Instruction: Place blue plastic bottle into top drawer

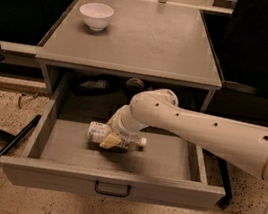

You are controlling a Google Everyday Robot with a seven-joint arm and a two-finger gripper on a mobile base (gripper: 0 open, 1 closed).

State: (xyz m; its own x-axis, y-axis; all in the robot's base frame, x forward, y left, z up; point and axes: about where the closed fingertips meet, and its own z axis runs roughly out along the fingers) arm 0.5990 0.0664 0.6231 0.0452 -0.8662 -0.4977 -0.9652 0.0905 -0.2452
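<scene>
In the camera view the white arm (206, 130) reaches in from the right and bends down at the wrist into the open top drawer (62, 173). The gripper (112, 140) sits low near the drawer's middle. Its fingers are clamped on the blue plastic bottle (97, 131), which lies sideways close to the drawer floor; contact with the floor cannot be told.
</scene>
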